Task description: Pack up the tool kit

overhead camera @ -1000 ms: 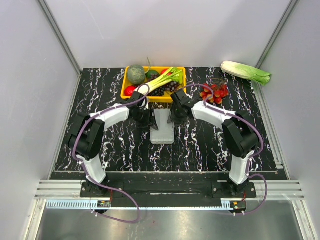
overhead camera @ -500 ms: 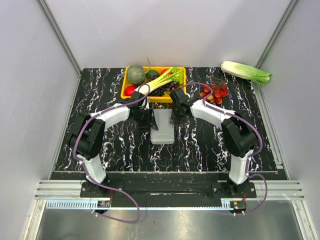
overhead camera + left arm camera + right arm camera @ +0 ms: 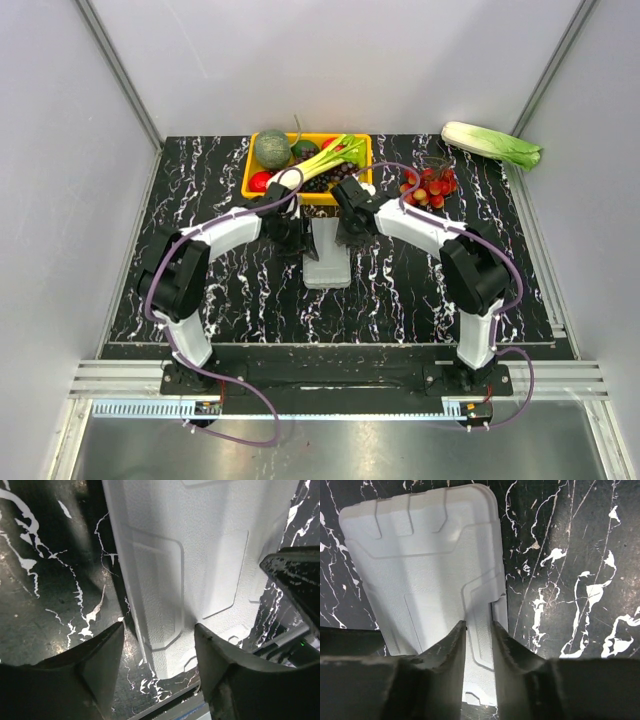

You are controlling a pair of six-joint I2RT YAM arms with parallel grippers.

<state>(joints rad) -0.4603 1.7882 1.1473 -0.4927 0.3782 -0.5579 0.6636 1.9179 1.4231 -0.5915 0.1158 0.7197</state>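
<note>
**A:** Where does the tool kit sit?

**B:** Mid-worktop, on the black marbled surface. The yellow tray of vegetables is just beyond it at 12 o'clock. The tool kit is lying flat with its lid down, so only the pale moulded shell shows.

**A:** And the hands?

**B:** Both are at its far end. From above, the left hand is at the case's 10 o'clock and the right hand at its 2 o'clock. In the left wrist view the left hand is spread wide across the long edge of the case. One finger is over bare marble and the other is over the lid. I can't tell whether either one touches.

**A:** The right one?

**B:** Its wrist view shows the right hand drawn nearly together, with only a thin slit left. It sits over the case near the stepped edge at 5 o'clock. I can't tell whether it pinches a ridge there or only rests on the lid.

**A:** Anything hidden?

**B:** From above, the wrists cover part of the far end of the case and some of the fingertips. The left wrist view cuts the case off at the top. There's also a dark scuffed block coming in at 3 o'clock, and I can't make out what it is.
</note>
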